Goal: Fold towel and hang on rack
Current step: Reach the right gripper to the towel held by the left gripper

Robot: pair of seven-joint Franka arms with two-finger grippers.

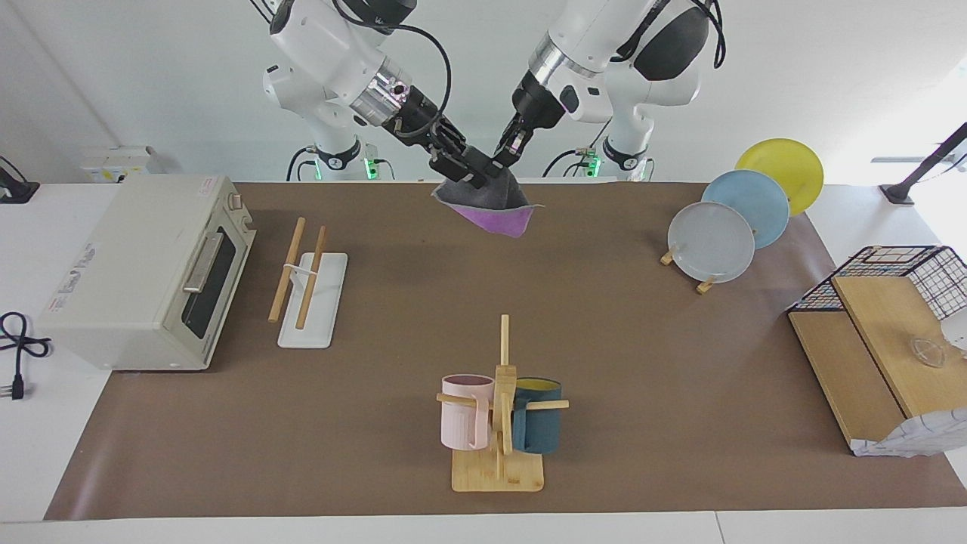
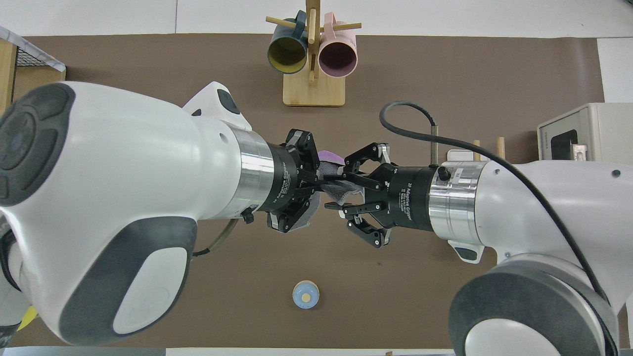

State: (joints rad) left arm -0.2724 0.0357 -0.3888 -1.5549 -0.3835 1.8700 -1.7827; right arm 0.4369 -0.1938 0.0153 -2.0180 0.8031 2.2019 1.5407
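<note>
The towel [image 1: 495,208], grey face up and purple underneath, hangs bunched in the air over the middle of the table. My left gripper [image 1: 501,161] is shut on its top fold. My right gripper [image 1: 470,177] meets it from the other end, its jaws apart on either side of the cloth. In the overhead view the left gripper [image 2: 319,182] and right gripper [image 2: 339,192] face each other tip to tip, with only a little of the towel [image 2: 330,157] showing. The rack [image 1: 310,279], two wood rods on a white base, stands toward the right arm's end; its rod tips [image 2: 500,147] show beside the right arm.
A toaster oven [image 1: 143,272] stands beside the rack at the right arm's end. A mug tree [image 1: 502,423] with two mugs stands farther from the robots, mid-table. A plate stand [image 1: 714,242] and a wire basket [image 1: 899,279] are at the left arm's end. A small blue round thing [image 2: 305,294] lies under the arms.
</note>
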